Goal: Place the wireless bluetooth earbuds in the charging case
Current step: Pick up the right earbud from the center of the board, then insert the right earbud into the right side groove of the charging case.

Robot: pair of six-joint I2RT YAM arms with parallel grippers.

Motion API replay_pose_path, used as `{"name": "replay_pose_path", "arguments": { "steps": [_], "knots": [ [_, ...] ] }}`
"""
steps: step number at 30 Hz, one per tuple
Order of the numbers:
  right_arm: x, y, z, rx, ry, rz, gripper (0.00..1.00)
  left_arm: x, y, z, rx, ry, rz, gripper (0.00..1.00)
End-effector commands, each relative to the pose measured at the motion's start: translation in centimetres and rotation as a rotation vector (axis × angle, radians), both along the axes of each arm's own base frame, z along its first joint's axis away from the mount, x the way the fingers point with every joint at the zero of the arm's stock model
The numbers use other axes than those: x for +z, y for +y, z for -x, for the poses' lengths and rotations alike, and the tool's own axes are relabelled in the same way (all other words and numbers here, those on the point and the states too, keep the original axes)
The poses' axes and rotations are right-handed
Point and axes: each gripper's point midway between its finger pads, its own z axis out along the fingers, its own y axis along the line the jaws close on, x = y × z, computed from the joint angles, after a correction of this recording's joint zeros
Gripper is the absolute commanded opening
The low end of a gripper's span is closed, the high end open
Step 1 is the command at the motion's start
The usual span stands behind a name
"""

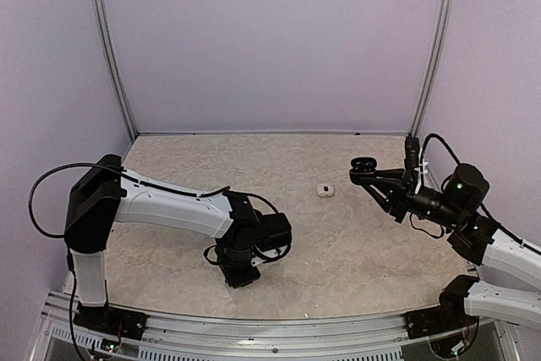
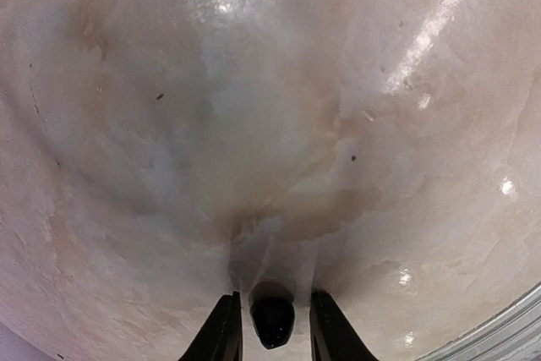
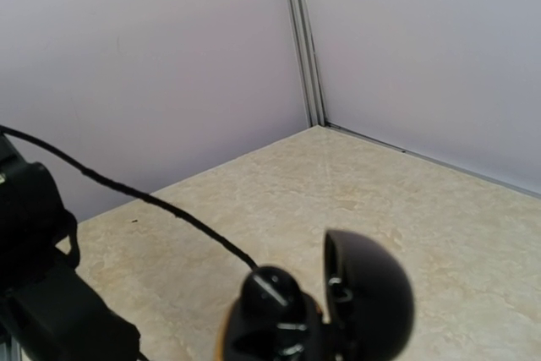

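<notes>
1 black earbud [image 2: 272, 323] is seen on the table [image 1: 338, 243] close to its near edge, between the slightly parted jaws of the left gripper [image 2: 275, 297] and touched by neither finger. The open black charging case [image 3: 368, 293] is clamped in the right gripper [image 1: 372, 173], raised over the table's right side. A small white object [image 1: 324, 190] lies near the table's middle.

Left arm [image 1: 169, 205]: white shells, black joints | black cable [image 1: 31, 196] looped at its shoulder | left gripper [image 2: 275, 294]: black tapered fingers [image 2: 221, 334] | right arm [image 1: 507, 255]: white links, black wrist, green light [image 1: 457, 183], black cable loop [image 1: 433, 135]
</notes>
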Motion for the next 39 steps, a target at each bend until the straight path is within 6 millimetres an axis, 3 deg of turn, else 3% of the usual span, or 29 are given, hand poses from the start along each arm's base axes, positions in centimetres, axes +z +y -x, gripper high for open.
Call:
{"name": "replay_pose_path", "arguments": {
  "steps": [1,11,14,18,24,28,34,37,39],
  "knots": [
    [1.8,-0.3,0.0,-0.005,-0.05,-0.027,0.0,-0.3,0.2,0.4,-0.016,0.015,-0.032,0.26],
    [1.8,-0.3,0.0,-0.009,-0.047,-0.027,0.0,-0.2,-0.2,-0.4,-0.018,-0.026,-0.012,0.15],
    [1.8,-0.2,0.1,-0.001,-0.052,-0.028,0.0,1.0,-1.2,-1.7,0.005,-0.078,0.06,0.11],
    [1.9,0.0,0.4,0.025,-0.072,-0.038,0.0,4.5,-3.9,-3.7,0.024,-0.177,0.25,0.09],
    [1.7,0.6,1.2,0.085,-0.109,-0.04,0.0,13.4,-6.8,-6.1,0.032,-0.378,0.595,0.08],
    [1.6,1.1,1.7,0.132,-0.139,-0.041,0.0,20.1,-8.3,-6.1,0.005,-0.47,0.874,0.08],
    [2.3,2.0,3.7,0.229,-0.224,-0.055,0.0,31.7,-9.0,-2.5,-0.14,-0.644,1.301,0.08],
    [2.5,2.8,5.0,0.283,-0.275,-0.045,0.0,35.6,-9.0,-0.5,-0.216,-0.705,1.448,0.09],
    [2.3,3.5,5.7,0.306,-0.307,-0.028,0.0,37.2,-9.5,0.7,-0.267,-0.72,1.506,0.09]
  ]
}}
